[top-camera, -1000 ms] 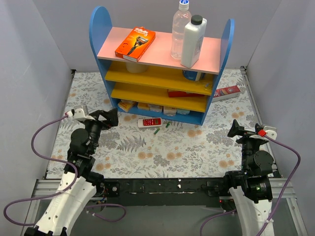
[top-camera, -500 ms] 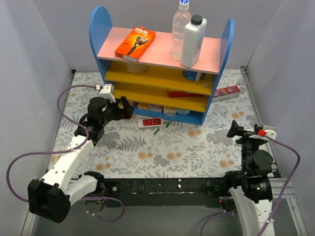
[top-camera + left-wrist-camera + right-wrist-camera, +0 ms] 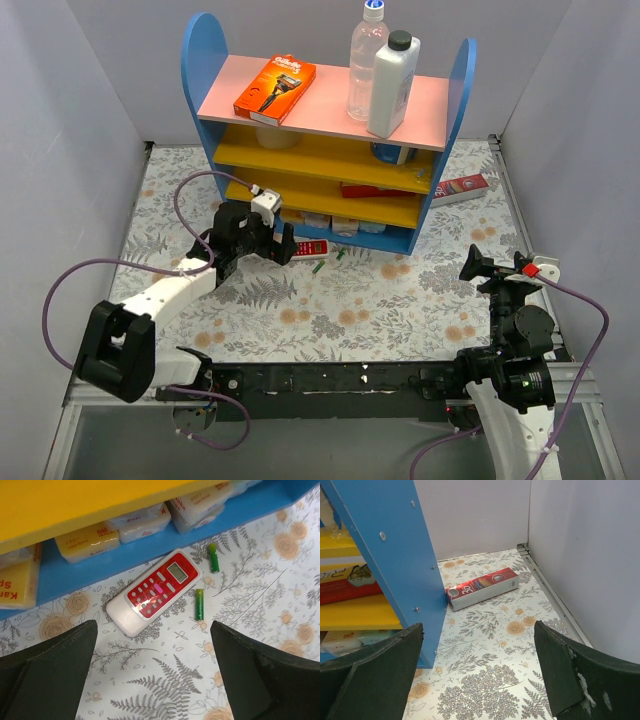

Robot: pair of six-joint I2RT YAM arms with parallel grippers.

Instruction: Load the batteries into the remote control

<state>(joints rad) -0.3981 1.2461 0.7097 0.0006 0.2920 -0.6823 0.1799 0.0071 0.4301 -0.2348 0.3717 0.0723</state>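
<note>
left gripper spread wide and empty, dark jaws at the lower corners of the wrist view, hanging just above the remote control. remote face up at frame centre, red button panel and small grey display showing, lying diagonally on the floral tablecloth, upper end close to the blue base of the shelf unit. two green batteries loose on the cloth: one just right of the remote and apart from it, standing vertical in the frame; the other battery higher and further right, near the shelf base. wrapped yellow packets on the bottom shelf, across the upper left of that view.

right gripper likewise open with nothing between the jaws, at the lower right of the top view, well apart from the remote. ahead of it, a red-and-white toothpaste carton flat on the cloth just beside the shelf's blue side panel.

on the pink top board, upper centre of the top view: orange razor box, clear water bottle, white bottle with black cap.
</note>
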